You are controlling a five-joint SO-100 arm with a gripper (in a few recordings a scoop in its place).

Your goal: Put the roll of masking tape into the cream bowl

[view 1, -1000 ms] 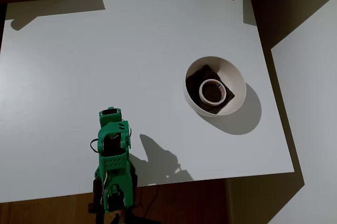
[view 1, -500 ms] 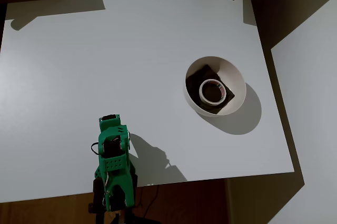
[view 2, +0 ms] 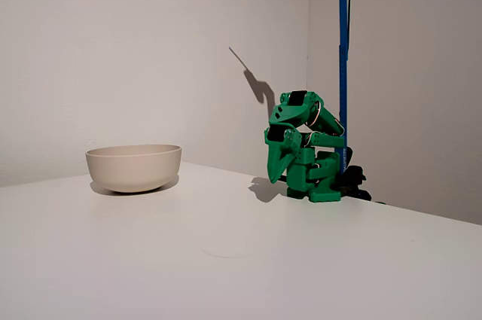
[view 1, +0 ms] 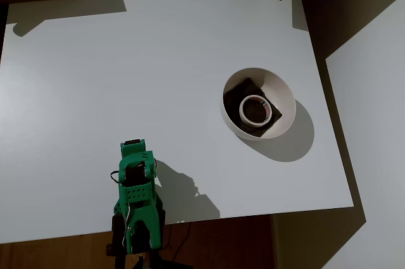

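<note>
The small flat cream-white roll of masking tape (view 1: 254, 109) lies flat on the dark brown square pad (view 1: 243, 93) inside the round cream-white bowl (view 1: 282, 95), right of centre on the white table (view 1: 126, 79) in the overhead view. The green arm (view 1: 136, 196) sits folded at the near edge, well apart. Its gripper (view 2: 280, 163) points down; I cannot tell how the jaws stand.

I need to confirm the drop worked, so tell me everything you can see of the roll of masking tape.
The roll of masking tape is a small cream-white ring with a wide hole and reddish print on its inner core. It lies flat on the dark brown pad inside the cream bowl, near the bowl's middle, free of the gripper.
</note>
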